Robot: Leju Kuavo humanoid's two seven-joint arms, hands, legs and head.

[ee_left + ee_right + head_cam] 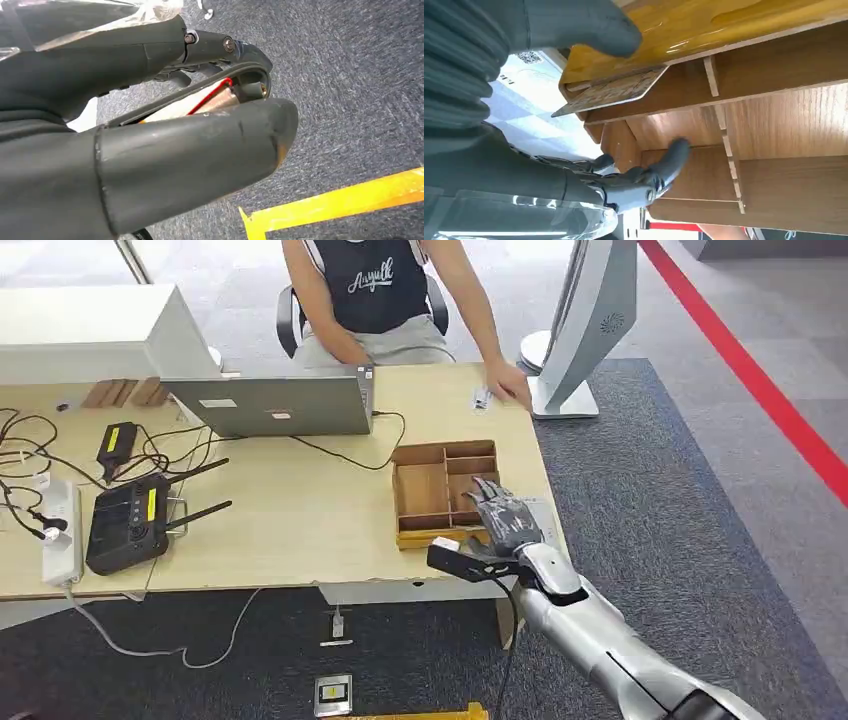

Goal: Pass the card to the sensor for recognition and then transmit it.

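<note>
Card (pixel 611 91) lies flat at the near edge of the wooden tray (pixel 421 490), a thin pale slip resting on or against the tray's yellow front lip, its long axis running along that lip. In the right wrist view it sits just beside the thick grey thumb and across from the darker fingers (pixel 659 167), which reach past the lip into a compartment of the tray. So the card lies between thumb and fingers, nearer the thumb, and not yet pinched as far as can be made out.

The right hand (pixel 500 520) hovers over the tray's near right corner, palm down, fingers spread and released, holding nothing. It is plainly the nearer hand. The left hand (pixel 165 130) hangs low, away from the tray, over grey carpet and a yellow floor stripe; its fingers are held open and extended.

Beyond the tray on the bench (pixel 300 510), a person's hand (pixel 510 380) rests at the far edge.

The coming move probably turns on closing thumb and fingers across the card's short side.
</note>
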